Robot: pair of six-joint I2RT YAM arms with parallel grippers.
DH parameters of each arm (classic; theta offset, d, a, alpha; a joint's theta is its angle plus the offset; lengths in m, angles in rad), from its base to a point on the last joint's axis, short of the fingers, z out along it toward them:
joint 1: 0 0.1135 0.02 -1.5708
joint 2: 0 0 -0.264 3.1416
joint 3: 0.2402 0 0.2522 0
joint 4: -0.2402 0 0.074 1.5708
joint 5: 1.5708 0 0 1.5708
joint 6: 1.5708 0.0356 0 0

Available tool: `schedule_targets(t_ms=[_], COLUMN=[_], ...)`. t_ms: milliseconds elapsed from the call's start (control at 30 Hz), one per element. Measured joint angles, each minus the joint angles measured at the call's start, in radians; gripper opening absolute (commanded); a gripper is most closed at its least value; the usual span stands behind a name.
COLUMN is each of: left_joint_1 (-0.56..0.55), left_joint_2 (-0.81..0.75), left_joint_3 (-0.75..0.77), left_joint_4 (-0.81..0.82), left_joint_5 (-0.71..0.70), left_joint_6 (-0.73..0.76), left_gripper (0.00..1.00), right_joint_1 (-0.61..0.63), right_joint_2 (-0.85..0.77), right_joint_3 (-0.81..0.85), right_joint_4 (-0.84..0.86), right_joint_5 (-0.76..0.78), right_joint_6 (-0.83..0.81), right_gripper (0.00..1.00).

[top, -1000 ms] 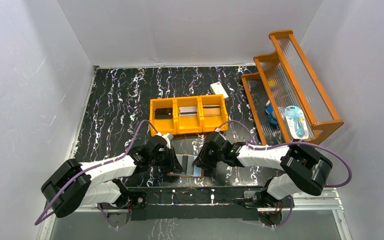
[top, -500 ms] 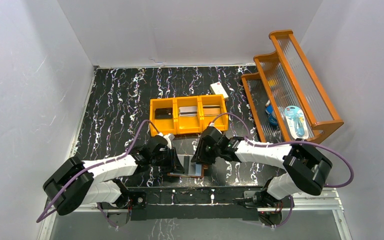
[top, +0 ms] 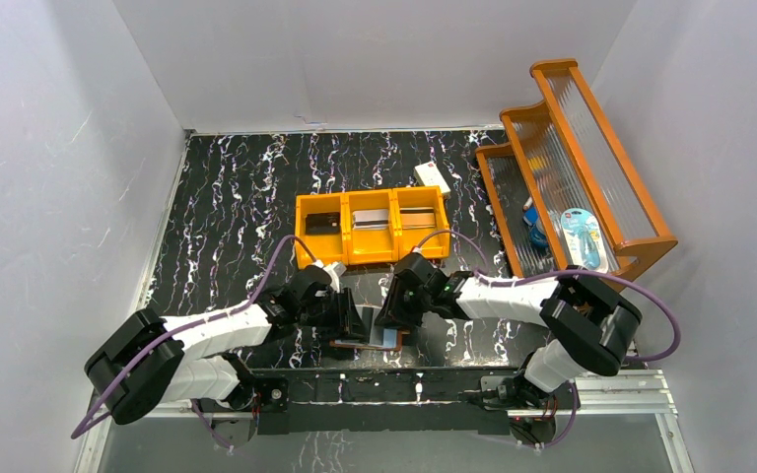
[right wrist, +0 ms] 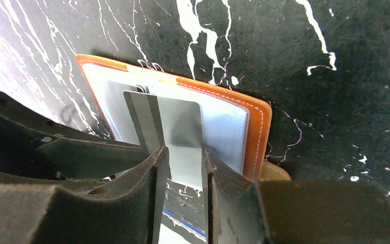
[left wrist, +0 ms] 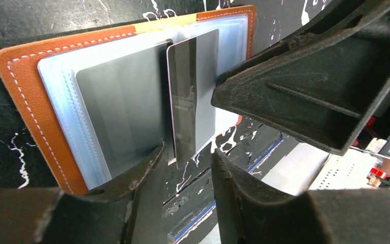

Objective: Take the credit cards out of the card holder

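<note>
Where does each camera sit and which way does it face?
Top external: above and behind the bases, looking down at the table; left arm and right arm show.
Left wrist: on the left arm, looking past the left gripper at the open card holder and a card.
Right wrist: on the right arm, looking past the right gripper from the opposite side.
Shared: both wrist views show that card holder and card.

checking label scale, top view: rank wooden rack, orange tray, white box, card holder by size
1. wooden rack
2. orange tray
3. white box and card holder: cannot rank, holder mostly hidden
</note>
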Motion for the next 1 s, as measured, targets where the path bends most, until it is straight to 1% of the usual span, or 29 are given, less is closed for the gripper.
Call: schedule_targets(t_ms=[33, 100, 333, 533, 667, 833, 1000], left_joint_1=[0.000, 0.000, 0.000, 0.008, 0.031, 0.050, 0.051], left_joint_2=[0.000, 0.000, 0.036, 0.062, 0.049, 0.017, 0.016], left_joint_3=[0.001, 0.003, 0.010, 0.007, -0.014, -0.020, -0.020], left_joint_4=[0.000, 0.002, 0.055, 0.106, 0.120, 0.108, 0.105], left_joint_5=[-0.002, -0.002, 0.008, 0.018, 0.014, -0.002, 0.000], left_joint_6=[0.001, 0.000, -0.005, -0.032, -0.050, -0.044, -0.034], left_gripper=[0.42, 0.43, 0.41, 0.33, 0.22, 0.14, 0.14], right_joint_1=[0.000, -0.002, -0.006, -0.006, -0.006, -0.006, -0.006], right_joint_2=[-0.001, -0.005, 0.005, 0.005, 0.005, 0.005, 0.005], right_joint_3=[-0.008, -0.026, -0.045, -0.045, -0.045, -0.045, -0.045], right_joint_4=[0.011, 0.043, 0.099, 0.100, 0.099, 0.099, 0.099], right_joint_5=[-0.003, -0.011, -0.041, -0.042, -0.040, -0.041, -0.041], right_joint_6=[0.008, 0.026, 0.056, 0.058, 0.061, 0.061, 0.061], right_gripper=[0.39, 0.39, 0.39, 0.39, 0.39, 0.39, 0.39])
